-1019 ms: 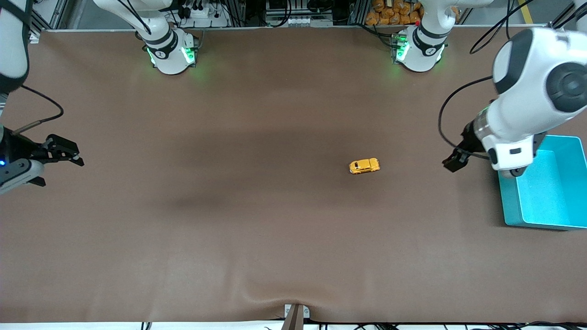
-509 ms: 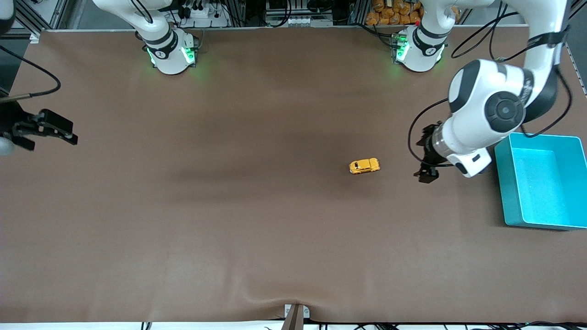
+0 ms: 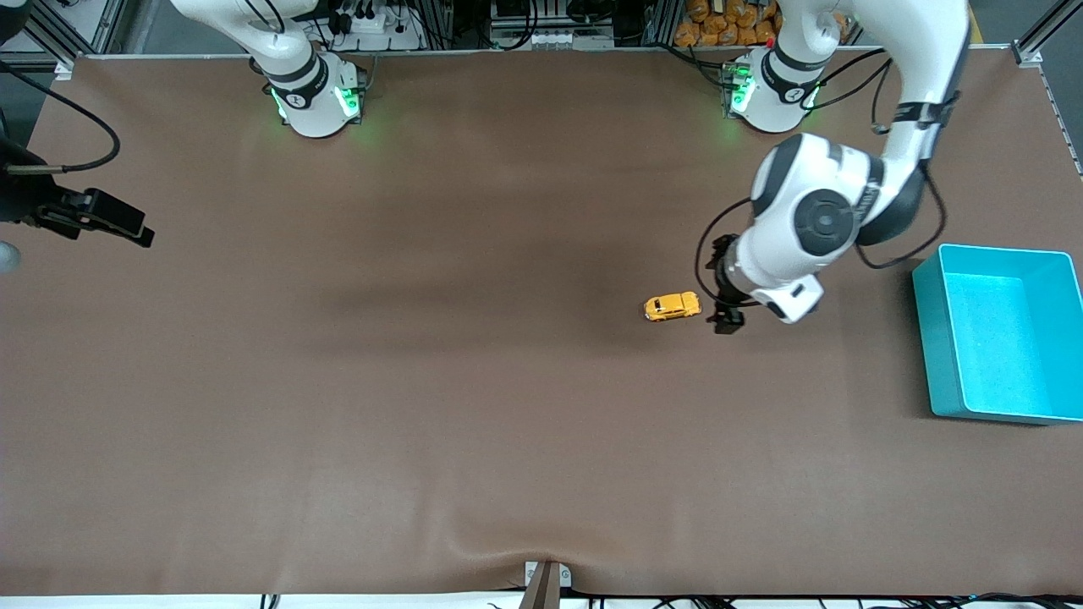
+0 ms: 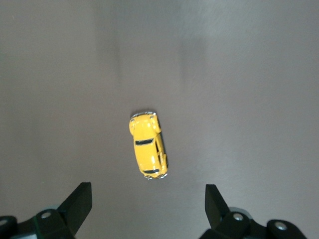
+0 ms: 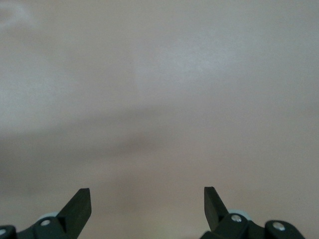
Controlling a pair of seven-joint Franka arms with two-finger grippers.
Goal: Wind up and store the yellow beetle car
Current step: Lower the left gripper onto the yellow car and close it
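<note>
The yellow beetle car (image 3: 673, 306) sits on the brown table mat near the middle, toward the left arm's end. In the left wrist view the car (image 4: 148, 145) lies just ahead of the open jaws. My left gripper (image 3: 728, 317) is open and empty, over the mat right beside the car, on the side toward the turquoise bin (image 3: 931, 338); it also shows in its own wrist view (image 4: 148, 204). My right gripper (image 3: 110, 222) is open and empty over the mat at the right arm's end; its own view (image 5: 147, 206) shows only bare mat.
The turquoise bin stands at the left arm's end of the table. The mat has a raised wrinkle (image 3: 508, 550) at the edge nearest the front camera.
My left arm has swung from over the bin toward the car, and its gripper now hangs right beside it. My right gripper has shifted toward the robots' bases. The car has not moved.
</note>
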